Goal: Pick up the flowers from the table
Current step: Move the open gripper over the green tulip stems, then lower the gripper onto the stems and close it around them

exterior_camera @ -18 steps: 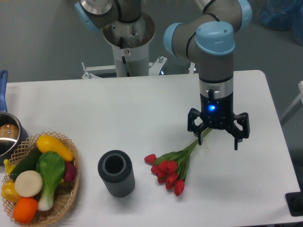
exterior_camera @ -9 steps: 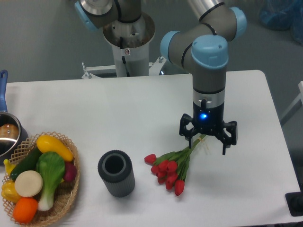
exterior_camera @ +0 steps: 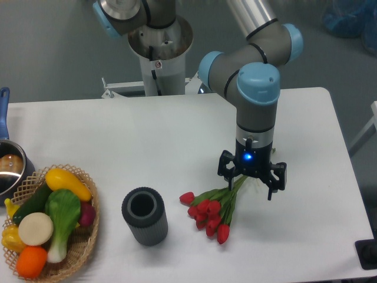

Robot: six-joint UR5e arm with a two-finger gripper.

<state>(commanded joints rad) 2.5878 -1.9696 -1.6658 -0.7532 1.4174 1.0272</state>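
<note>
White table (exterior_camera: 147,135) holds vegetable-filled basket (exterior_camera: 88,236), flowers (exterior_camera: 213,209) under spread-fingered tool (exterior_camera: 251,184).

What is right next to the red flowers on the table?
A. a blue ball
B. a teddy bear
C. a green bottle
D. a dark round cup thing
D: a dark ribbed cylinder with an open top stands on the table just to the left of the flowers, while the basket of vegetables sits farther off at the left edge.
</note>
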